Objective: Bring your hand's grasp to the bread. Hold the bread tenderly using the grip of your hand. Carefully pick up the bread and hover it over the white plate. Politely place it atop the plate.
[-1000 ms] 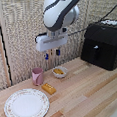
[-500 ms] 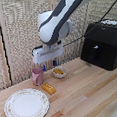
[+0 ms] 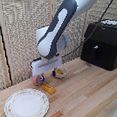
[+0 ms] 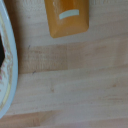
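Observation:
The bread [image 3: 48,88] is a small golden-brown block lying on the wooden table just past the white plate [image 3: 26,105], which has a faint reddish rim pattern. My gripper [image 3: 47,77] hangs a short way above the bread, its dark blue fingertips apart and holding nothing. In the wrist view the bread [image 4: 67,17] fills one edge of the picture, with a white mark on its top. The plate's rim [image 4: 7,75] curves along another edge. A dark fingertip shows at the left edge in the wrist view.
A small white bowl with orange-yellow food [image 3: 60,72] and a pink cup [image 3: 35,80] stand just behind the gripper. A black box-shaped appliance [image 3: 101,44] stands at the exterior view's right. A wicker-like screen backs the table.
The arm has come down and a little toward the exterior view's left, bringing the gripper from high above the bowl to just above the bread. Bread and plate have not moved.

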Available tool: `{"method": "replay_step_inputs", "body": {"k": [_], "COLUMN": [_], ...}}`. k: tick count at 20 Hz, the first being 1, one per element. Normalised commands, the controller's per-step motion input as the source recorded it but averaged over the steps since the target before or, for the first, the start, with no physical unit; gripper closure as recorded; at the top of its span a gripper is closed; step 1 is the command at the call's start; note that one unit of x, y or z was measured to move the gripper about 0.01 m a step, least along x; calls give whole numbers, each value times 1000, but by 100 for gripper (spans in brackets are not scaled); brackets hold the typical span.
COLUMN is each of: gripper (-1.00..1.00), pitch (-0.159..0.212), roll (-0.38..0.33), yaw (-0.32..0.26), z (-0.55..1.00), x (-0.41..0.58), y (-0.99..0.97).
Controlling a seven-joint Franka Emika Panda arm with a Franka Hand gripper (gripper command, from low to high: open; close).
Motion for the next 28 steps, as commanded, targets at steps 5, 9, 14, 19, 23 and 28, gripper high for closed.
{"method": "replay_step_inputs", "body": {"k": [5, 9, 14, 19, 23, 28], "gripper": [-100, -100, 100, 100, 100, 100], "pitch": [-53, -34, -2, 0, 0, -41], "roll": [-104, -89, -49, -2, 0, 0], "yaw": [115, 128, 97, 58, 35, 1], "z": [-419, -314, -195, -29, 74, 748], "x": [130, 149, 113, 32, 0, 0], "y": [25, 11, 19, 0, 1, 5]}}
